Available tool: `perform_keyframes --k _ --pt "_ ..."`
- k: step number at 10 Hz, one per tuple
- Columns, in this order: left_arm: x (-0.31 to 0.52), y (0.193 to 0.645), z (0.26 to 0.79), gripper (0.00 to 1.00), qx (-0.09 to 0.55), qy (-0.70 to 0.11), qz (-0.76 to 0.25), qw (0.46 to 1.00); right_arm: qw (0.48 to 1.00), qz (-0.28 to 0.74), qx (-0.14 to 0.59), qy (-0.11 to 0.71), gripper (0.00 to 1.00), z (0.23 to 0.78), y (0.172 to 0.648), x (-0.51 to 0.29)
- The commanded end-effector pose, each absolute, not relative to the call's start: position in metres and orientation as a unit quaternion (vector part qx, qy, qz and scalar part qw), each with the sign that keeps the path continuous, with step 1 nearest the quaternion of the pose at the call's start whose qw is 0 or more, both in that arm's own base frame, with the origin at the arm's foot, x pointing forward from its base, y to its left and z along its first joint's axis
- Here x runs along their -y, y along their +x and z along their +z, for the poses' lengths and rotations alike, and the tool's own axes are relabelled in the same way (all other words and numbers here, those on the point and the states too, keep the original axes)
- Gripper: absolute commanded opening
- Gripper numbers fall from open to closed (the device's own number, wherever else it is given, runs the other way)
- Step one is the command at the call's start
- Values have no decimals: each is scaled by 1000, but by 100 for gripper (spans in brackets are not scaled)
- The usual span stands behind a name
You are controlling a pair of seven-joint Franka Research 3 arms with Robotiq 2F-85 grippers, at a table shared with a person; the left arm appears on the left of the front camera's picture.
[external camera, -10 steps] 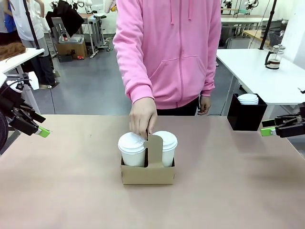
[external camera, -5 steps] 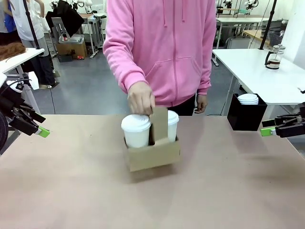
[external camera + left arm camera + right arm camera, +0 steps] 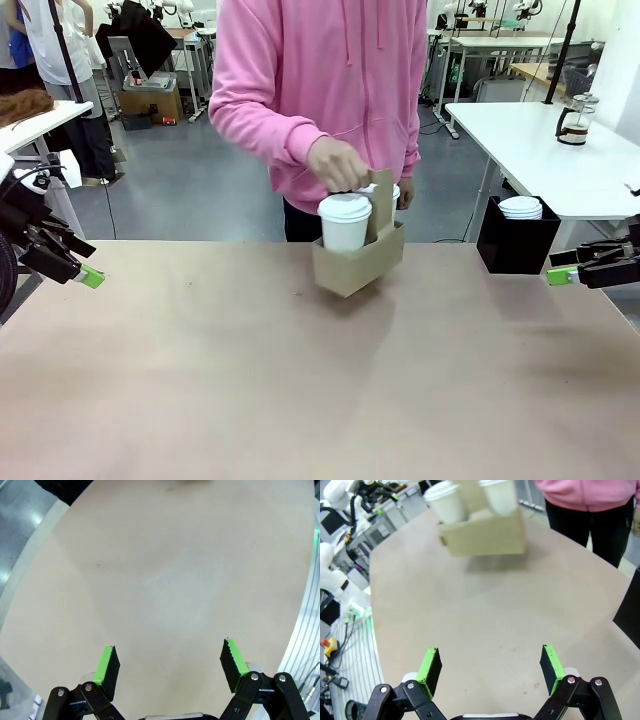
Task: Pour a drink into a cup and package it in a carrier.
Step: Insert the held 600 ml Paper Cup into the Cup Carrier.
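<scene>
Brown cardboard carrier (image 3: 358, 262) with two lidded white cups (image 3: 344, 221), lifted clear of the table (image 3: 300, 400) at its far edge, tilted, handle panel upright-ish, gripped by a person's hand (image 3: 338, 163). Left gripper (image 3: 88, 275) parked far left, right gripper (image 3: 562, 273) far right, both well apart from it, fingers spread wide, holding nothing. Hand nearest by far.

2 cups (image 3: 344, 222), 1 carrier (image 3: 357, 262)
</scene>
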State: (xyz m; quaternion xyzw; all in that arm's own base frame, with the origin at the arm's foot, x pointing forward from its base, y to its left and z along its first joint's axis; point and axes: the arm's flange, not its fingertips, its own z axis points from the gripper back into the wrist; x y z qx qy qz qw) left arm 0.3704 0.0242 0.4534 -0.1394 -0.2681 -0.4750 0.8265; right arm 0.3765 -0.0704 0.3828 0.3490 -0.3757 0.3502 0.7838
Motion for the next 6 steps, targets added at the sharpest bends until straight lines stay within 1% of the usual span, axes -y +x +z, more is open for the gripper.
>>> perform_keyframes --k 1,6 --pt "-26 372 452 100 276 -147 -482 818 781 354 377 351 100 382 376 70" --pt "-26 372 452 100 276 -147 -482 818 781 354 377 351 100 382 376 70"
